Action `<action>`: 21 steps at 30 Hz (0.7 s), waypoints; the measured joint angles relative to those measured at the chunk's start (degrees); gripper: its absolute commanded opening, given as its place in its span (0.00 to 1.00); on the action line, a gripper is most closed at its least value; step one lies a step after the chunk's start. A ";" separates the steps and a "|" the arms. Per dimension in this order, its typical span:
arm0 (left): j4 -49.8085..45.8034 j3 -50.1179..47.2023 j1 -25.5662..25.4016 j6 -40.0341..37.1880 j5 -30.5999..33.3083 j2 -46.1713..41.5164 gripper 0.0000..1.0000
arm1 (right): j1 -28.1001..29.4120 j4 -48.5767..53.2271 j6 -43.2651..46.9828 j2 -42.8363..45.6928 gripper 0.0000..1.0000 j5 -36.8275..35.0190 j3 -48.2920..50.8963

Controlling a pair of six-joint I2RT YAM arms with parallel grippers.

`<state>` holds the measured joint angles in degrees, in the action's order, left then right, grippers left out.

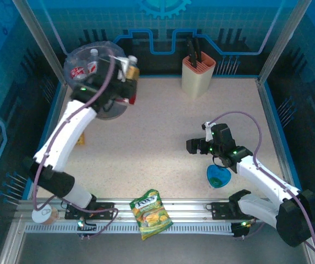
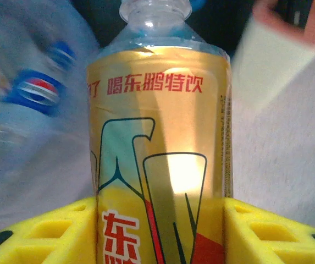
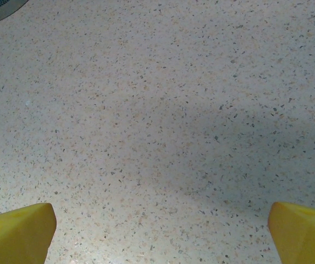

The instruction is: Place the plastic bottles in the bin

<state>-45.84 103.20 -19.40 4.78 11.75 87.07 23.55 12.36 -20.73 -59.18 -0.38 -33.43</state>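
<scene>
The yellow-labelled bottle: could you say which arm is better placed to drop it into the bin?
Left: the left gripper holds the yellow-labelled bottle by the bin; the right gripper is open mid-table.

Your left pincer (image 1: pixel 127 77) is up at the right rim of the bin (image 1: pixel 72 58), clamped on a yellow-labelled bottle (image 1: pixel 131 68). There are other bottles (image 1: pixel 79 71) inside the bin. Your right pincer (image 1: pixel 198 137) hangs wide open over bare counter (image 1: pixel 157 137), with the blue bowl (image 1: pixel 219 176) just beside that arm. The knife holder (image 1: pixel 197 74) is out back and the snack bag (image 1: pixel 152 213) lies at the near edge.
</scene>
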 measured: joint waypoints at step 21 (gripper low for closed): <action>-1.33 18.53 26.45 5.55 -7.04 20.04 0.50 | 0.00 0.04 -0.02 1.60 1.00 0.44 0.02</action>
<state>-47.18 121.73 7.05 10.33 4.71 107.11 23.55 12.40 -20.75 -57.58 0.05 -33.41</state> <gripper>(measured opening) 0.499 0.996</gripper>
